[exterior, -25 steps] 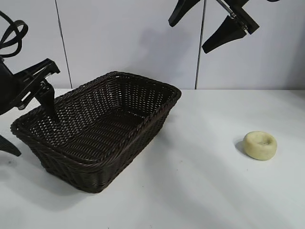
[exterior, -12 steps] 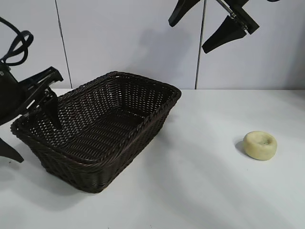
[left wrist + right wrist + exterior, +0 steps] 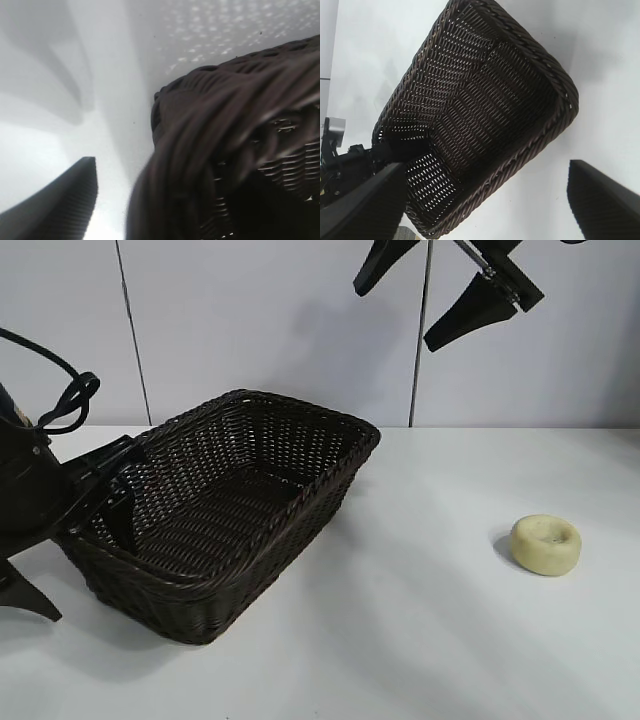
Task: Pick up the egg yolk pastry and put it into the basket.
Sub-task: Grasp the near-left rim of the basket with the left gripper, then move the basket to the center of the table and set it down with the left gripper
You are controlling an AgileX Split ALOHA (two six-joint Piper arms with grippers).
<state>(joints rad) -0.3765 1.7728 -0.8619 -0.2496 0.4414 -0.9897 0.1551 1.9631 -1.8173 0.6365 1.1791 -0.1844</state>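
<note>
Basket [image 3: 215, 510]: woven wicker, dark brown-black, slight sheen on the strands; open lattice weave in the walls, tighter ribbed weave on the floor, thick braided rim. Left of centre in the exterior view.

Egg yolk pastry [image 3: 546, 544]: pale yellow-cream, matt, faintly crumbly surface with small darker flecks. Right of the frame.

Table [image 3: 420, 640]: white, smooth, matt with soft reflections.

Back wall [image 3: 270, 320]: pale panels, smooth, matt, parted by thin dark seams.

Right gripper [image 3: 440, 295]: black matt plastic fingers, upper right.

Left gripper [image 3: 95, 505]: black matt plastic; the finger [image 3: 60, 205] in its wrist view shows a fine ribbed texture.
</note>
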